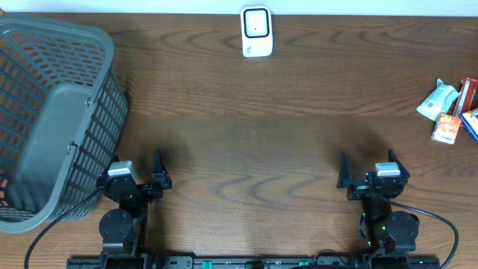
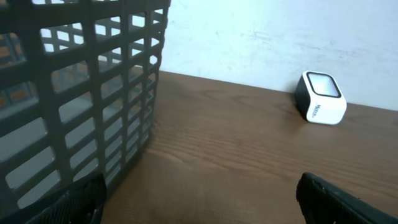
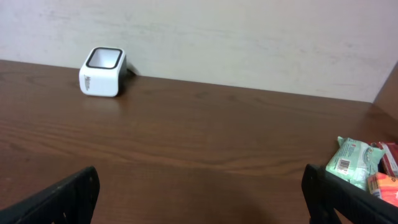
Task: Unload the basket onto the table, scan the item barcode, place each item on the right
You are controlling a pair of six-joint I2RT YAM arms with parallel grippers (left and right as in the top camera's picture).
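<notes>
Lying at the right edge of the frame, the snack packets (image 1: 446,125) rest on the counter (image 1: 254,134), well apart from the white scanner (image 1: 256,31) at top centre and the grey basket (image 1: 112,127) at left, while the left claw (image 1: 137,161) and right claw (image 1: 367,160) at the bottom stand wide open, holding nothing.

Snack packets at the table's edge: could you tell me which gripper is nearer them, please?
Right. The right gripper sits on the same side as the snack packets; the left gripper is across the table by the basket.
</notes>
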